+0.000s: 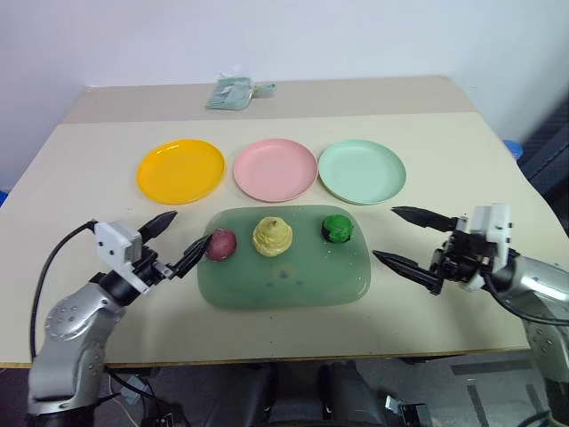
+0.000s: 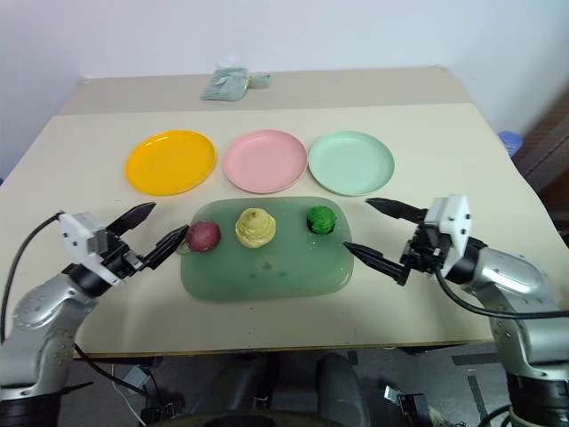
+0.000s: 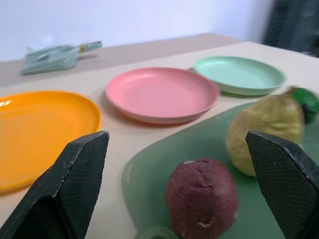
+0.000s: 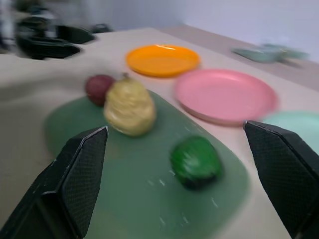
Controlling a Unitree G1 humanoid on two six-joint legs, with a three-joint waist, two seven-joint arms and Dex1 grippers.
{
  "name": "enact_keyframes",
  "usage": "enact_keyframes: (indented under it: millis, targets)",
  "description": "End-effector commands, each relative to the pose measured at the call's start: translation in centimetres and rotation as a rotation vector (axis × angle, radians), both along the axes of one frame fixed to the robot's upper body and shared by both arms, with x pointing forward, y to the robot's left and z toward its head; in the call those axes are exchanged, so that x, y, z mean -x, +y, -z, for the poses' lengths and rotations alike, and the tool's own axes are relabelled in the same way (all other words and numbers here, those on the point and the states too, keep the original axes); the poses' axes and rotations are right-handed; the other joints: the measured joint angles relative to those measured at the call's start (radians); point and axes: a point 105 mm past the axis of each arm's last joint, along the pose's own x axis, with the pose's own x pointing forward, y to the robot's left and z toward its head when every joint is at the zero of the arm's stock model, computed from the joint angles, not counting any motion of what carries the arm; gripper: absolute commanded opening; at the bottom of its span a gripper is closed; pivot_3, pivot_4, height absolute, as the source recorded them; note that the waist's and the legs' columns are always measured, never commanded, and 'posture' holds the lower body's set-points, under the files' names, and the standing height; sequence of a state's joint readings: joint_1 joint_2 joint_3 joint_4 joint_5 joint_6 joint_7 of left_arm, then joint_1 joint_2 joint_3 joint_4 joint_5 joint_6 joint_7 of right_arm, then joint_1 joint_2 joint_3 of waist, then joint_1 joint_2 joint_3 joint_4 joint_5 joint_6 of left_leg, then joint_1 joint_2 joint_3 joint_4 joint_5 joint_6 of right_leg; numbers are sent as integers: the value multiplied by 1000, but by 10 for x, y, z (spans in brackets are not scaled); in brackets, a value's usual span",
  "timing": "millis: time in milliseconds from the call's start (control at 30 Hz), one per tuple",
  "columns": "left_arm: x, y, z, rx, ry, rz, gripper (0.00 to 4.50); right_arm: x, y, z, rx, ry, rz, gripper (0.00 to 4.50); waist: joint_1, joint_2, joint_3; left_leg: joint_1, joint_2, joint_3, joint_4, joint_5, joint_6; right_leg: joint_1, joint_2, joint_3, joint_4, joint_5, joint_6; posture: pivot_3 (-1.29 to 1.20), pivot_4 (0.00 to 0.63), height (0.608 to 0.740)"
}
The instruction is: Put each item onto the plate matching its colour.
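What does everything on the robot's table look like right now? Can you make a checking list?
Surface: beige table, dry.
Job's things: maroon ball, yellow pear, green ball on the green board; orange plate, pink plate, mint plate bare.
Clutter: crumpled packet at the far edge.
Hands: left hand open by the maroon ball; right hand open, beside the board.
Cables: black cable on left arm.
Surroundings: pale wall.

Both eye views look down over the table (image 1: 462,151). Each wrist view sits low and close, sharing the pink plate (image 3: 162,93); the right one seems blurred.
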State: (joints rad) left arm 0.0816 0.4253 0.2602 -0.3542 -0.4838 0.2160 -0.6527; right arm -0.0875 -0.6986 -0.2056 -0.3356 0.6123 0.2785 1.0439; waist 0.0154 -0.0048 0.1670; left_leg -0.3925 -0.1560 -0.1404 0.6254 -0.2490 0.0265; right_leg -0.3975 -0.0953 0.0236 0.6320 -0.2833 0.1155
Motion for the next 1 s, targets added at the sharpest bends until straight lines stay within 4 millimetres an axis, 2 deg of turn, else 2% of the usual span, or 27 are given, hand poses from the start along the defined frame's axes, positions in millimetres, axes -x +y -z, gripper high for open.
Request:
enact_keyframes:
  millis: [33, 200, 367, 533, 900, 1000]
  targets:
    - [-3, -15, -3, -25, -21, 18, 4500, -3, 16, -6, 22, -43, -115, 4439, 1, 0, 0, 0, 0, 0, 1, 0, 0, 0, 0, -1, 0, 0, 0, 0, 150, 740]
    - [-9, -9, 6, -89, 2, -6, 4500, -14, 36, -12, 44, -68, -229, 4439, -2, 0, 0, 0, 0, 0, 2, 0, 0, 0, 0, -1, 1, 0, 0, 0, 150, 740]
    - [-11, -7, 11, -134, 16, 1, 4500, -20, 46, -19, 47, -85, -266, 4439, 1, 0, 0, 0, 0, 0, 2, 0, 0, -4, 0, -1, 2, 0, 0, 0, 150, 740]
    - [-17, -7, 24, -169, 62, -17, 4500, -24, 49, -24, 46, -105, -263, 4439, 0, 0, 0, 0, 0, 0, 3, 0, 0, -4, 0, -1, 2, 1, 0, 0, 150, 740]
    - [-22, -13, 36, -201, 102, -4, 4500, -24, 50, -24, 45, -112, -243, 4439, -1, 0, 0, 0, 0, 0, 3, 0, 0, -5, 0, 0, 3, 1, 0, 0, 150, 740]
    - [-25, -13, 36, -205, 103, -9, 3580, -24, 50, -23, 44, -112, -234, 4500, 0, 0, 0, 0, 0, 0, 3, 0, 0, -5, 0, 0, 3, 1, 0, 0, 150, 740]
